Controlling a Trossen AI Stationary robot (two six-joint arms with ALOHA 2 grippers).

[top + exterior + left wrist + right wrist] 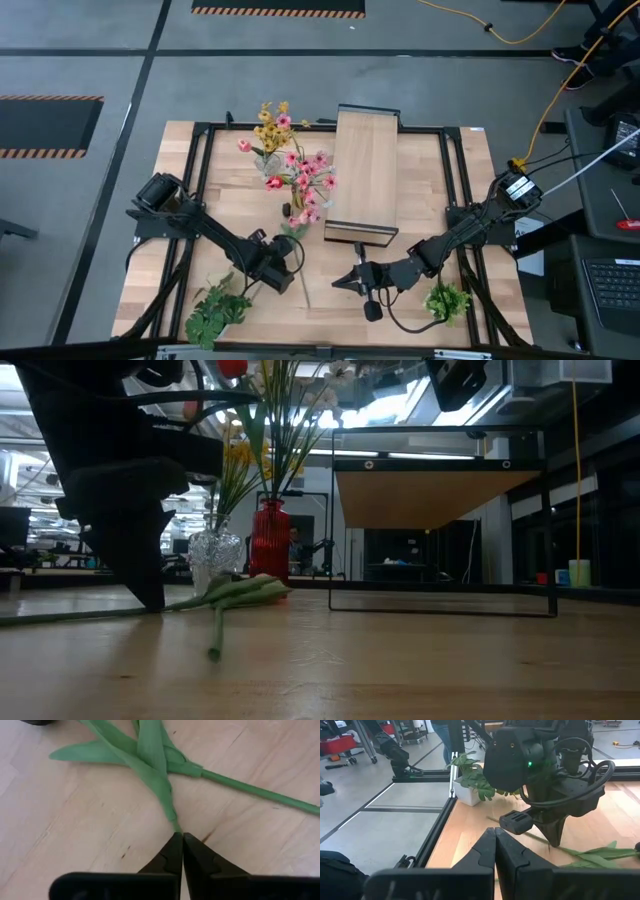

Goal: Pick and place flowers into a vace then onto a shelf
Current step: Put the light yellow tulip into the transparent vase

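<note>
Left claw [179, 840] clenched on long thin green flower stem [250, 788] lying flat on light-wood table [75, 820].
Stem axis crosswise to claw; right claw [494, 837] clenched empty, nearby.

Two long green-stemmed artificial flowers [150, 762] with broad leaves are laid flat on the wood. A small clear glass vase [214, 555] is stood upright, filled with pink and yellow blossoms [290, 165], beside the raised light-wood plank shelf [365, 172] with its dark frame.
</note>
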